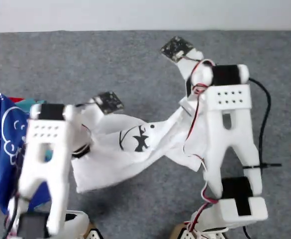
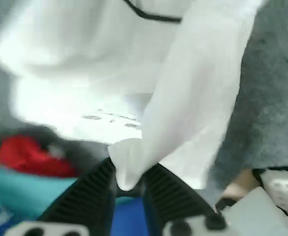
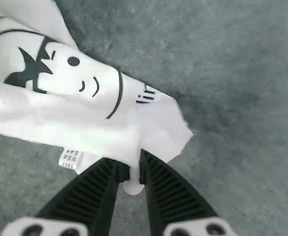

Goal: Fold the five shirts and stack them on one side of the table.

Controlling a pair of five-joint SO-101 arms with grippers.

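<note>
A white shirt with a black drawing hangs stretched between both arms above the grey table. My left gripper is shut on a bunched edge of the white shirt; in the high view it sits at the shirt's left end. My right gripper is shut on the other edge of the white shirt, near a sewn label, at the shirt's right end in the high view. Black ribbed fingers pinch the cloth.
A heap of shirts lies at the table's left edge: a blue one with white line drawing, teal and red cloth beneath. The same heap appears as red and teal cloth behind my left gripper.
</note>
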